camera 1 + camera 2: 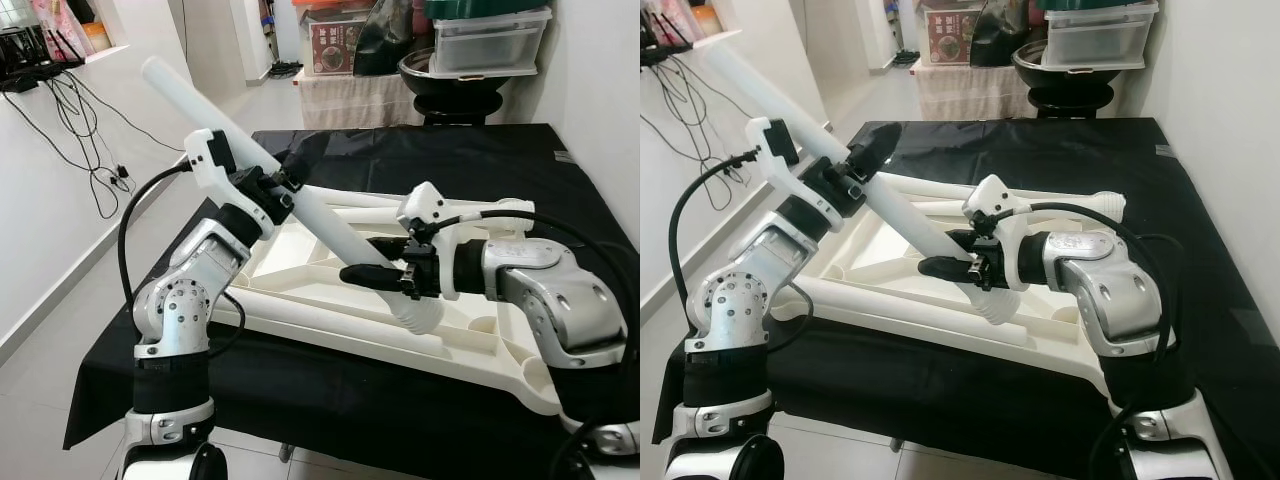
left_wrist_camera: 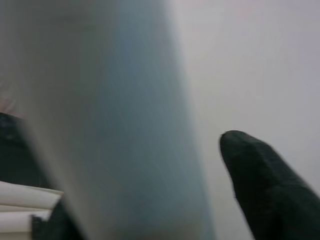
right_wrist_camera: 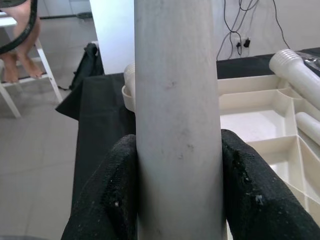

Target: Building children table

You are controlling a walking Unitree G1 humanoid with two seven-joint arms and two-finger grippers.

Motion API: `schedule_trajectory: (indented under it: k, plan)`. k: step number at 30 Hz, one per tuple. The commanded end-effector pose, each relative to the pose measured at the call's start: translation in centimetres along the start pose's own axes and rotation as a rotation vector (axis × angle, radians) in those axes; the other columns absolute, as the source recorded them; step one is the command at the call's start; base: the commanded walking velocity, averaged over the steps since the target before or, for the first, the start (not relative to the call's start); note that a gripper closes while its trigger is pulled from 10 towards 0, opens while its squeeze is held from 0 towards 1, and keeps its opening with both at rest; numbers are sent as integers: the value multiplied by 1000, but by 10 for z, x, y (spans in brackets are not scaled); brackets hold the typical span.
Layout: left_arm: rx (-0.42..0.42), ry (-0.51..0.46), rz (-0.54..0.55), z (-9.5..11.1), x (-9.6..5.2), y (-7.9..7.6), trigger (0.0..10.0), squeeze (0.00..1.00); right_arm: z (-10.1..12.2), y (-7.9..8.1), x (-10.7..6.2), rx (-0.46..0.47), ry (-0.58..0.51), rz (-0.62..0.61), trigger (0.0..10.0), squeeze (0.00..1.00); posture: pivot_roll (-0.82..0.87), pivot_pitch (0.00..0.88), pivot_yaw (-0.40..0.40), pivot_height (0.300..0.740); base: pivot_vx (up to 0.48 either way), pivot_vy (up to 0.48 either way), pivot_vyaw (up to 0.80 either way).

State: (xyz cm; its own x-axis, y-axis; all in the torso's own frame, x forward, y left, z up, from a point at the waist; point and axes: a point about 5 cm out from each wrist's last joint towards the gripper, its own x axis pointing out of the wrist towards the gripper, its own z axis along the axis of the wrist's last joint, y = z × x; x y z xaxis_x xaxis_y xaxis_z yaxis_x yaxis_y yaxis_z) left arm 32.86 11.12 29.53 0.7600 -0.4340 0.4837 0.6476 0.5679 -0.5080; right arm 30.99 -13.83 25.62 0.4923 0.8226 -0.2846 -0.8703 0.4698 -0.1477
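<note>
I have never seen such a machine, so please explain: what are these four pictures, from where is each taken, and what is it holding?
It is a humanoid robot with two silver arms. The two wide pictures come from cameras on its head; the two close ones from its wrists. On the black-covered table lies a white children's table top, upside down. Both the left gripper and the right gripper hold one white table leg, tilted, its ribbed lower end at the top's near edge. The right wrist view shows black fingers pressing it on both sides.

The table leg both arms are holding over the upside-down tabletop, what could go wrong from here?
1. The table leg is tilted, so its threaded end may meet the tabletop crooked and jam.
2. The left gripper and right gripper both clamp it; uneven motion could twist it loose.
</note>
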Motion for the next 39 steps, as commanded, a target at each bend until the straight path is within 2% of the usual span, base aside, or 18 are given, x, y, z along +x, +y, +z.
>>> schedule_trajectory:
  k: [1,6,7,11,12,14,15,21,22,23,24,28,29,30,33,35,36,39]
  plan:
    - [-7,-14,-36,5,1,-7,0,0,-4,1,7,27,-1,-5,10000,0,-101,61,86,740,0,0,0]
    - [-9,-16,-38,7,1,-6,0,0,-6,-3,12,57,-25,-48,10000,0,-99,61,86,740,0,0,0]
    - [1,-15,-51,11,2,-7,0,0,-5,-3,17,42,-78,-74,10000,0,-97,59,87,740,0,0,0]
    - [4,-15,-56,13,2,-7,0,0,-3,-2,19,21,-123,-89,10000,0,-97,59,87,740,0,0,0]
    - [7,-15,-60,14,3,-7,0,0,-2,-1,21,-24,-162,-95,10000,0,-99,54,84,740,0,0,0]
    - [9,-15,-63,14,4,-6,0,0,-3,0,24,-34,-184,-103,10000,0,-102,47,84,740,0,0,0]
    - [14,-11,-70,15,5,-5,0,0,-4,6,27,-14,-220,-59,10000,1000,-98,39,88,740,0,0,0]
    - [22,18,-104,15,9,-7,0,0,-7,15,30,14,-244,11,10000,1000,-90,31,87,740,0,0,0]
    - [30,51,-154,14,11,-11,0,0,-8,17,32,9,-243,26,10000,1000,-86,26,85,740,0,0,0]
    - [30,51,-154,14,11,-11,0,0,-8,17,32,9,-243,26,10000,1000,-86,26,85,740,0,0,0]
    - [85,161,-306,10,13,-24,0,0,-12,24,43,-5,-228,58,10000,1000,-80,18,80,740,0,0,0]
    - [129,237,-395,5,15,-32,0,0,-15,26,54,-14,-196,60,10000,1000,-79,28,72,740,0,0,0]
    - [154,268,-437,4,17,-35,0,0,-18,27,62,-25,-154,53,10000,1000,-80,21,71,740,0,0,0]
    - [176,289,-467,2,19,-37,0,0,-22,26,68,-26,-116,43,10000,24,-85,0,71,740,0,0,0]
    - [225,311,-526,1,26,-44,0,0,-27,26,79,-5,-65,23,10000,0,-82,1,67,740,0,0,0]
    - [236,305,-563,2,30,-50,0,0,-26,27,83,24,-72,17,10000,0,-83,0,67,740,0,0,0]
    - [244,292,-616,4,33,-59,0,0,-22,31,87,68,-105,28,10000,0,-84,0,68,740,0,0,0]
    - [247,294,-646,5,34,-61,0,0,-19,33,88,86,-135,45,10000,0,-87,0,68,740,0,0,0]
